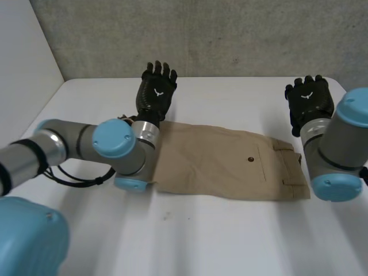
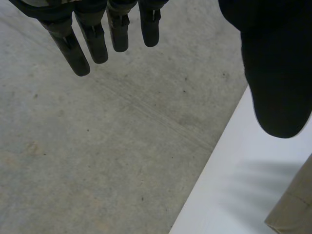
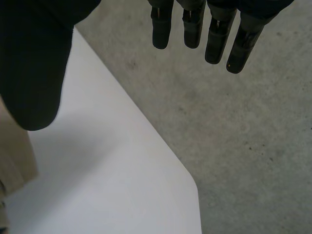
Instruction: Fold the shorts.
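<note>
white table [image 1: 218,241] carries the tan shorts [image 1: 218,167], flat across its middle, waistband toward the right arm. left hand [image 1: 156,92] is lifted beyond the shorts' far edge, fingers straight and spread, holding nothing. right hand [image 1: 309,100] is the same beside the waistband end. small dark button [image 1: 250,159] on the pocket.

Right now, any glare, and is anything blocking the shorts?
Head view: even light, no glare on the table; the left arm covers one end of the shorts. Left wrist view: the left hand is a dark mass beside a shorts corner. Right wrist view: the right hand likewise.
</note>
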You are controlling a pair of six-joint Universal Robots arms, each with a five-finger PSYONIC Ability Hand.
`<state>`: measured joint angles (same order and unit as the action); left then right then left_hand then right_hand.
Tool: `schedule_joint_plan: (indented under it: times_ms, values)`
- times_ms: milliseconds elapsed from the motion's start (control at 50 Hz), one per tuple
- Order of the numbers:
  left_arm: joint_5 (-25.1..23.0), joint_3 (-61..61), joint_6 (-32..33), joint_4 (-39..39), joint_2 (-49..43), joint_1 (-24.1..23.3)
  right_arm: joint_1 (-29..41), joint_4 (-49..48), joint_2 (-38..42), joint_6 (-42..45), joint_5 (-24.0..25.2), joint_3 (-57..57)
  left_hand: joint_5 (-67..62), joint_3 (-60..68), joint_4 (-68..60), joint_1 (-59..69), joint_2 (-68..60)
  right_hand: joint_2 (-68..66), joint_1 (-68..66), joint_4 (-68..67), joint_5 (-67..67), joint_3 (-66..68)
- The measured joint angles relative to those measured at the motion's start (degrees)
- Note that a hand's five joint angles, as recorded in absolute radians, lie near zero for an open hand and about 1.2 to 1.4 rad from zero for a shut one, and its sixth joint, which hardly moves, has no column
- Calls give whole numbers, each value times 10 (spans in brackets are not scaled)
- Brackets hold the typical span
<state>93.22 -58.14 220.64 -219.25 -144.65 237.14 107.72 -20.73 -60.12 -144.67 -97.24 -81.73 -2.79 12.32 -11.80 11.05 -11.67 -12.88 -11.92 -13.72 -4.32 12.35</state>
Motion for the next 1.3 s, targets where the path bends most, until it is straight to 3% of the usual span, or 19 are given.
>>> schedule_joint_plan:
  times_ms: [120, 260, 380, 440, 460, 500, 540, 660, 840, 940, 1080, 1200, 1300]
  values:
    - [1, -119, -42, 48, 117, 8, -6, 61, -79, -33, 59, -75, 0, 0, 0, 0, 0, 0, 0, 0, 0, 0]
    - [-2, -243, -195, 175, 231, 31, -46, 144, -116, -53, 133, -178, 0, 0, 0, 0, 0, 0, 0, 0, 0, 0]
    - [-4, -303, -316, 230, 278, 49, -74, 135, -109, -63, 150, -225, 0, 0, 0, 0, 0, -12, -6, -9, -12, 23]
    - [-5, -331, -360, 240, 295, 59, -87, 108, -91, -64, 150, -237, 0, 0, 0, 0, 0, -185, -152, -175, -163, 190]
    - [-5, -338, -367, 241, 298, 61, -90, 98, -85, -64, 150, -238, 0, 0, 0, 0, 0, -185, -152, -175, -163, 190]
    - [-5, -346, -373, 240, 301, 63, -95, 84, -78, -63, 148, -238, 0, 0, 0, 0, 0, -436, -365, -419, -379, 433]
    - [-4, -351, -375, 238, 303, 64, -103, 71, -72, -61, 145, -236, 0, 0, 0, 0, 0, -533, -404, -516, -465, 527]
    - [-2, -356, -370, 235, 308, 67, -132, 59, -81, -44, 139, -228, 0, 0, 0, 0, 0, -548, -404, -544, -496, 553]
    - [-1, -358, -367, 239, 327, 70, -171, 105, -138, 77, 134, -196, 0, 0, 0, 0, 0, -548, -404, -544, -505, 553]
    - [-1, -366, -367, 237, 335, 70, -111, 128, -147, 129, 126, -130, 0, 0, 0, 0, 0, -548, -426, -546, -513, 553]
    - [1, -370, -367, 234, 340, 71, 57, 129, -120, 133, 130, -39, 0, 0, 0, 0, 0, -548, -432, -546, -516, 553]
    - [2, -370, -367, 233, 342, 80, 222, 120, -41, 120, 189, 13, 0, 0, 0, 0, 0, -548, -432, -546, -520, 553]
    - [2, -370, -367, 233, 343, 88, 280, 117, 24, 95, 239, 25, 0, 0, 0, 0, 0, -548, -437, -546, -526, 553]
